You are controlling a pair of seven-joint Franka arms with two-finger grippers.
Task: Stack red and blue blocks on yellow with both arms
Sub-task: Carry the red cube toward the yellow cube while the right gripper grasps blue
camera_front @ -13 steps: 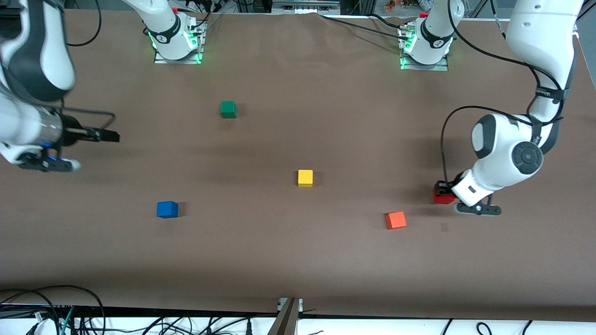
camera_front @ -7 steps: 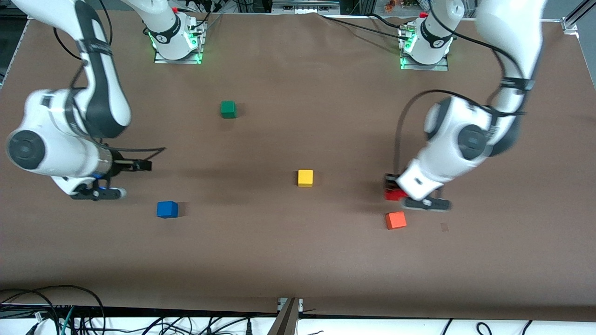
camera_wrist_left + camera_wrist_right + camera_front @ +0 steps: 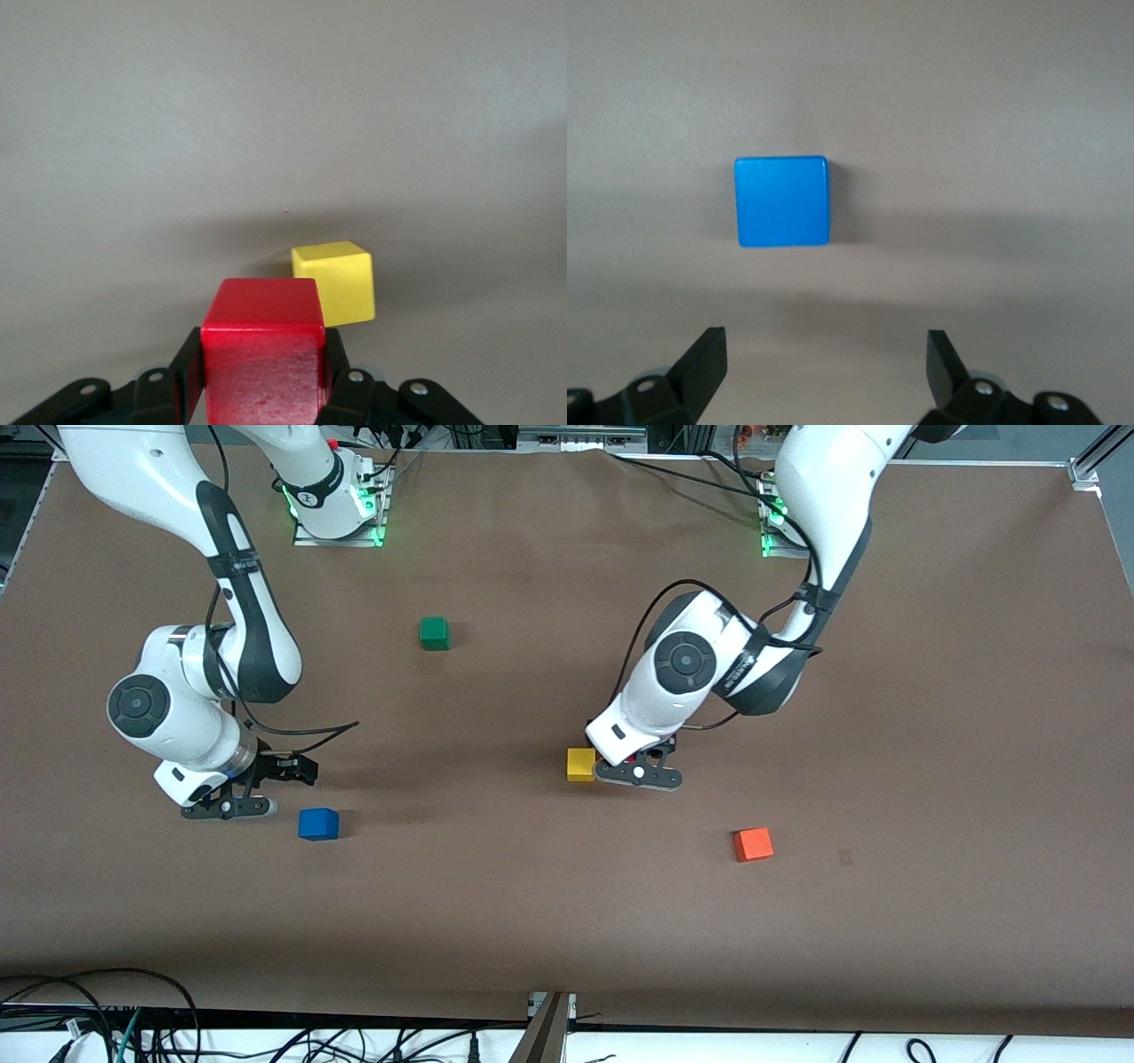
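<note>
Left gripper (image 3: 262, 390) clamps red block (image 3: 262, 354) beside, not over, yellow cube (image 3: 335, 282) mid-table; early release misses; right gripper (image 3: 824, 363) gapes empty short of blue block (image 3: 782, 201).

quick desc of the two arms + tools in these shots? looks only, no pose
Both arms are glossy white with rounded shells, dark grey bands at the joints and round dark caps on the wrist joints. Loose black cables loop along each forearm. The bases glow green. The left tool and right tool are black, each with two flat angular fingers on a black bracket with silver screw heads.
</note>
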